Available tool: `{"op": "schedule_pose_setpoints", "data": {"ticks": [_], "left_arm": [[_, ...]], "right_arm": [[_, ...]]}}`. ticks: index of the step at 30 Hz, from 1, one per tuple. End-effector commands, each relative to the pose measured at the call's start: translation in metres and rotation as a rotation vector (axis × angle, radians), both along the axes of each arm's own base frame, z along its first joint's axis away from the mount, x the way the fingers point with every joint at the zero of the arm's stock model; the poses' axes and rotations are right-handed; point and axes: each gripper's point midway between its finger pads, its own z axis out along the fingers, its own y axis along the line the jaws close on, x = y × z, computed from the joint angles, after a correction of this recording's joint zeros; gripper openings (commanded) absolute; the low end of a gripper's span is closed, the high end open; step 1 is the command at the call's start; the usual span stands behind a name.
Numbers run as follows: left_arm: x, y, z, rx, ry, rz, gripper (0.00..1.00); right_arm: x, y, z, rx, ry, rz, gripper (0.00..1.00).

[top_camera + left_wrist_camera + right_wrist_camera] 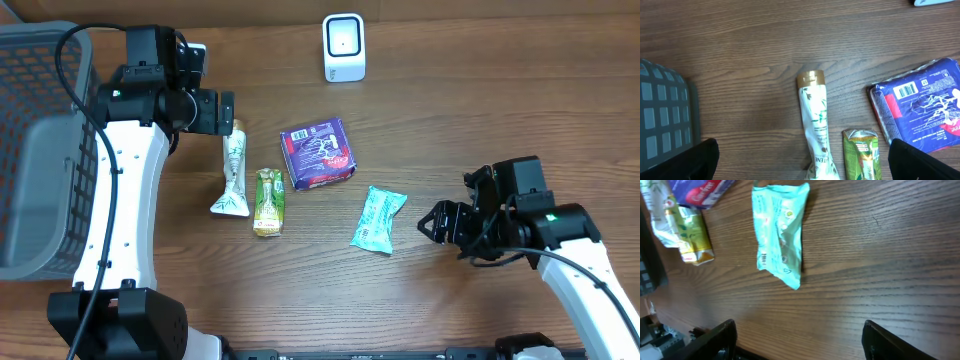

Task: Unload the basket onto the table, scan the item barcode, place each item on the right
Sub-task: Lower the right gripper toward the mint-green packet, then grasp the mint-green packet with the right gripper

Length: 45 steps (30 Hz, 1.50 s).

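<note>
Several packaged items lie on the wooden table: a white tube with a gold cap (232, 170) (815, 122), a green packet (268, 201) (861, 155), a purple packet (318, 153) (920, 107) with its barcode facing up, and a teal packet (378, 219) (780, 235) with a small barcode on its edge. The white scanner (344, 47) stands at the back. My left gripper (228, 112) (802, 160) hangs open above the tube's capped end, holding nothing. To the right of the teal packet, my right gripper (432, 222) (800, 340) is open, empty and apart from it.
A grey mesh basket (40, 150) (662, 115) fills the left side of the table, close to the left arm. Bare wood lies between the teal packet and the right gripper, and along the table's front.
</note>
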Motion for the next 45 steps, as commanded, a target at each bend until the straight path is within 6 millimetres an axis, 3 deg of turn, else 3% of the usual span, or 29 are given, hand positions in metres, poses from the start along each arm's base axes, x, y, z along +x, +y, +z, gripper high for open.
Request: {"op": "schedule_pose_setpoints", "data": {"ticks": [1, 9, 33, 45], "left_arm": [[-0.001, 0.001, 0.012, -0.009, -0.03, 0.019, 0.99], [-0.001, 0.001, 0.011, -0.009, -0.029, 0.019, 0.99], [-0.001, 0.001, 0.012, -0.009, -0.03, 0.019, 1.0], [-0.001, 0.001, 0.012, -0.009, -0.03, 0.019, 1.0]], "right_arm": [[0.006, 0.0, -0.007, -0.003, 0.014, -0.019, 0.82], [0.014, 0.003, -0.015, 0.01, 0.026, -0.014, 0.89], [0.017, 0.007, -0.019, 0.028, 0.028, -0.007, 0.91], [0.038, 0.015, -0.031, 0.067, -0.033, 0.002, 0.91]]}}
